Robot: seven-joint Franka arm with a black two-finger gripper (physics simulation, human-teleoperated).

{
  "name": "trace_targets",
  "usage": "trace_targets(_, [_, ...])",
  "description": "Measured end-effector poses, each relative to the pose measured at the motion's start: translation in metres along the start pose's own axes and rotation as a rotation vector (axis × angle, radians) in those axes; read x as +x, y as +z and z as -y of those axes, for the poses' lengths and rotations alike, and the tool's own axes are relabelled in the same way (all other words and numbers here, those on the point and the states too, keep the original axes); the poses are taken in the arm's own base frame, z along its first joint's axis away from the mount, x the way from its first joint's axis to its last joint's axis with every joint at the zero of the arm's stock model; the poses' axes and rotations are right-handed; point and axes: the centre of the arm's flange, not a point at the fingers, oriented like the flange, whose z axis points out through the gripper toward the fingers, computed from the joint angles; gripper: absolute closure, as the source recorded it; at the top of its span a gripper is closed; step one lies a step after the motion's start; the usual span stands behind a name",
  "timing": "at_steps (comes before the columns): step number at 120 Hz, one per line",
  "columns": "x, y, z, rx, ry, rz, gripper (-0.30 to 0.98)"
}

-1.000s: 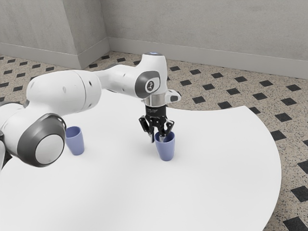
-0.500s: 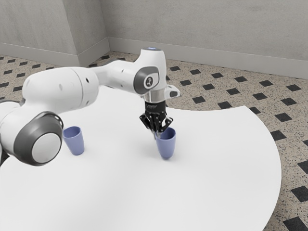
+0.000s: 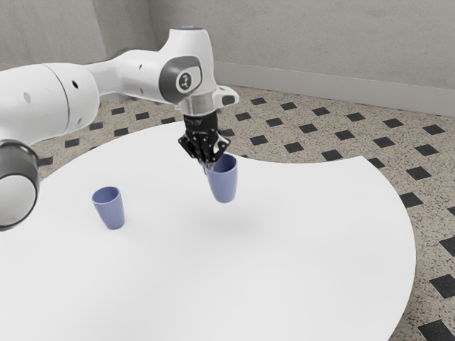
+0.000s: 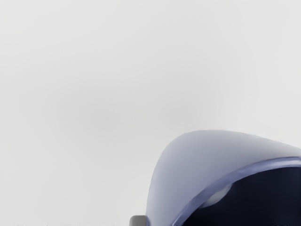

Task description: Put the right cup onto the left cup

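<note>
The gripper (image 3: pixel 210 167) is clamped on the wall of the right cup (image 3: pixel 225 186), with its fingers close together at the rim: 1 fingertip (image 4: pixel 138 221) sits against the outside of the cup, and a pale shape shows inside the mouth. Taking 12 o'clock as straight up in the exterior view, the cup hangs at about 5 o'clock from the black body of the gripper. It is blue, roughly upright, mouth upward, and its base is clear of the white table (image 3: pixel 284 263), with a soft shadow on the surface below.

The left cup (image 3: pixel 110 209), of much the same blue, stands upright on the table, mouth upward too. From the held cup it lies between 8 and 9 o'clock, well apart from it, so the 2 cups are not stacked. Nothing of the gripper touches that standing cup.

The white arm (image 3: pixel 46 99) comes in from about 10 o'clock in the exterior view and ends in the hand, pointed down over the table. Beyond the table's curved edge, from roughly 10 o'clock round past 12 to 4, runs a speckled floor (image 3: pixel 377 135) with dark squares, and a grey wall (image 3: pixel 306 35) rises at 12 o'clock.
</note>
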Motion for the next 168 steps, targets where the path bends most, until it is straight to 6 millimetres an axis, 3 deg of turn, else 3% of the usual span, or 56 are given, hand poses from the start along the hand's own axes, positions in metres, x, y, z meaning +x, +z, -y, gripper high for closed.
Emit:
trace_targets(52, [-0.042, -0.045, 0.069, 0.012, -0.054, -0.020, 0.79])
trace_targets(105, [-0.086, -0.059, 0.153, -0.011, -0.139, -0.018, 0.79])
trace_targets(168, [-0.104, -0.065, 0.229, -0.018, -0.229, -0.026, 0.79])
